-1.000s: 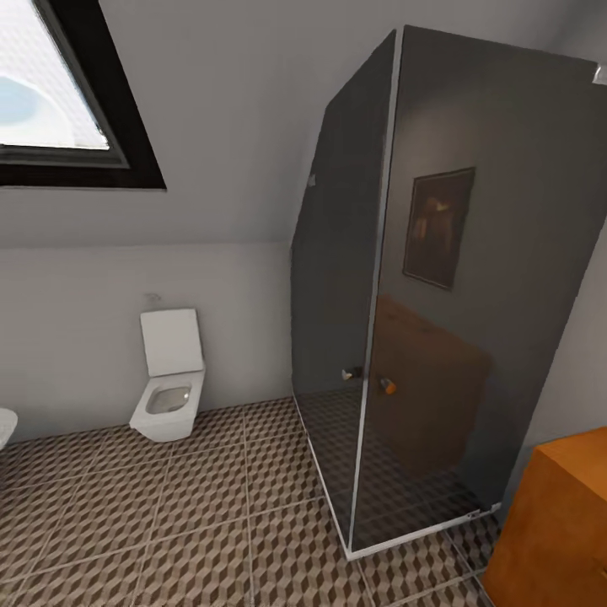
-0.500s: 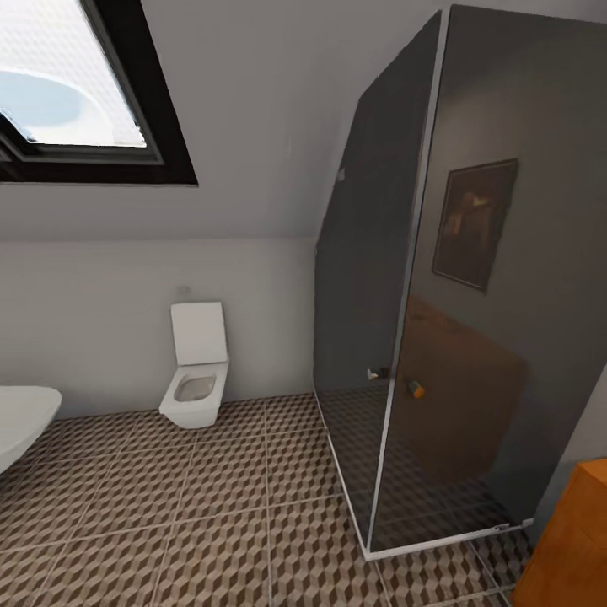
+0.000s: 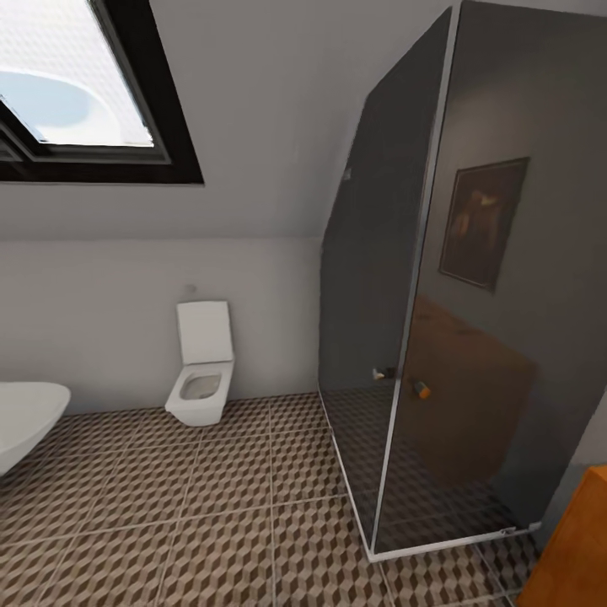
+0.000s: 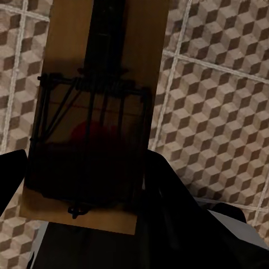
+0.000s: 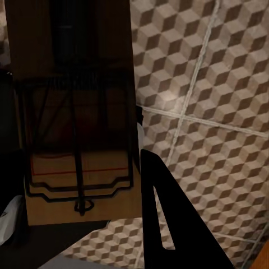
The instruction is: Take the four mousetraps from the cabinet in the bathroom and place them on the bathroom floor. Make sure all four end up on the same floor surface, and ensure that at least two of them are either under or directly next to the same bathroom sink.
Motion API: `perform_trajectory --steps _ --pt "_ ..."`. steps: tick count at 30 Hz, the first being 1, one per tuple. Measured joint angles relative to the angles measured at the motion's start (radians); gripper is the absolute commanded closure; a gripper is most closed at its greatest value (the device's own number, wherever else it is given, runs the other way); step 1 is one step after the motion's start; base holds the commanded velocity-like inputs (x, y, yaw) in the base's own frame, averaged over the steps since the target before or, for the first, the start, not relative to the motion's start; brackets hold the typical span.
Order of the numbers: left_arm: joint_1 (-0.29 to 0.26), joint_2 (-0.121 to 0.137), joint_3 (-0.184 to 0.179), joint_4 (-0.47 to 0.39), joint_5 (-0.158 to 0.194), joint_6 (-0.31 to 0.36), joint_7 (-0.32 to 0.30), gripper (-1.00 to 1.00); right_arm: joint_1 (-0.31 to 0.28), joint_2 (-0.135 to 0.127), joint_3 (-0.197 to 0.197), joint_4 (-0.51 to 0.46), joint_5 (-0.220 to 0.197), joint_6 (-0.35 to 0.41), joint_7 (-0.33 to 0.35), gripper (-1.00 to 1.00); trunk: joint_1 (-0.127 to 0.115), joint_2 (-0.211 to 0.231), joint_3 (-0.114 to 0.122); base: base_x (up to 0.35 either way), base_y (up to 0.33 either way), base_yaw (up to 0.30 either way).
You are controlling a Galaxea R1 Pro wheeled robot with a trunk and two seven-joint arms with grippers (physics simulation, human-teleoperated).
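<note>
In the left wrist view, a mousetrap (image 4: 95,123) lies lengthwise between the dark fingers (image 4: 168,190) of the left gripper (image 4: 84,185), which is closed on the board; the tan wood carries a dark wire frame, a coiled spring across the middle and a red mark under the wire (the lower part of the board is in shadow). Beneath it is the bathroom floor (image 4: 218,112), tiled in small brown, beige and white cubes with pale grout lines. In the right wrist view, a second mousetrap (image 5: 75,112) is held the same way by the right gripper (image 5: 78,185), one dark finger (image 5: 168,224) standing just beside the board's edge; this board shows a thin red outline and dark wire loops, with the same cube-patterned tiles (image 5: 213,95) below. The head view looks across the bathroom: a square white toilet (image 3: 202,371) stands against the far wall with its lid raised, the rim of a white oval bathtub (image 3: 25,417) enters at the left edge, a dark glass shower enclosure (image 3: 438,287) occupies the right side, and a black-framed skylight (image 3: 76,84) is set in the sloped ceiling. A corner of the orange-brown cabinet (image 3: 577,548) shows at the lower right edge.
</note>
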Motion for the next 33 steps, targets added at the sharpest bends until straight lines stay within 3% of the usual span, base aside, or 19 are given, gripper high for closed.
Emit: perform_trajectory --steps 33 --pt "0.000 0.000 0.001 0.001 -0.001 0.000 0.000 1.00 0.000 0.000 0.002 0.000 0.001 0.000 0.000 1.00 0.000 0.000 0.000 0.000 0.000 0.277"
